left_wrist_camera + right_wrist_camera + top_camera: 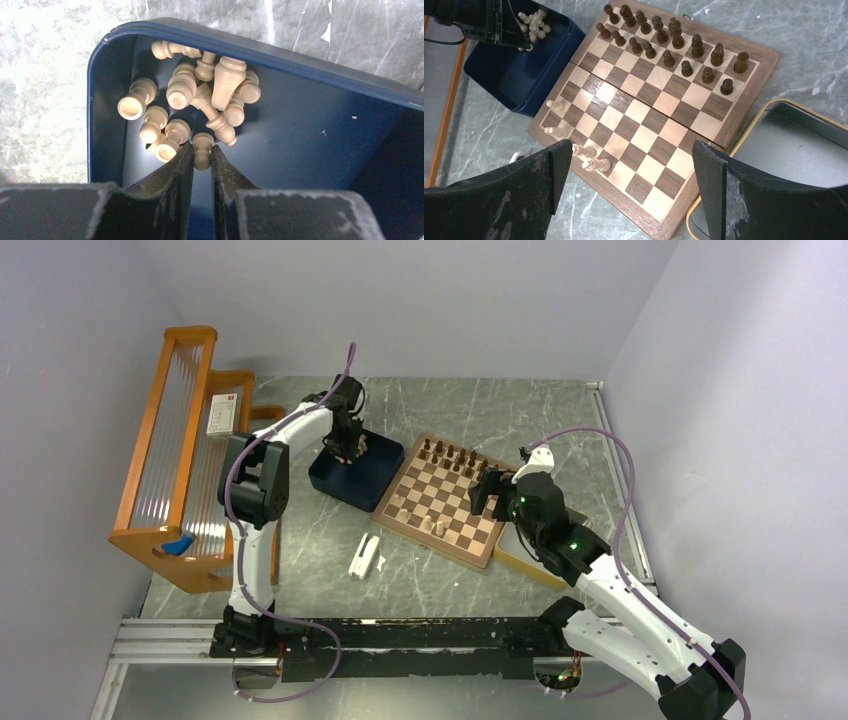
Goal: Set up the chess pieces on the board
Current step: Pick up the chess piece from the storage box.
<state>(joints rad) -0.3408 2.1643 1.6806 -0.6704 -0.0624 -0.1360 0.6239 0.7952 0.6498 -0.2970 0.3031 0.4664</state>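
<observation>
I see left gripper (202,152) down in tray (310,130) beside board (649,115), pinching a pale piece (202,140); right gripper (632,150) hovers wide above board.

Top view looks down from the near edge. Wrist views share the dark blue rectangular tray (310,130), left closest; right overlooks the checkered wooden chessboard (649,115).

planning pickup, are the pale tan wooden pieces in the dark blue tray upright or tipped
Mixed: most pale tan wooden pieces stand upright, a few lie tipped in the dark blue tray.
</observation>
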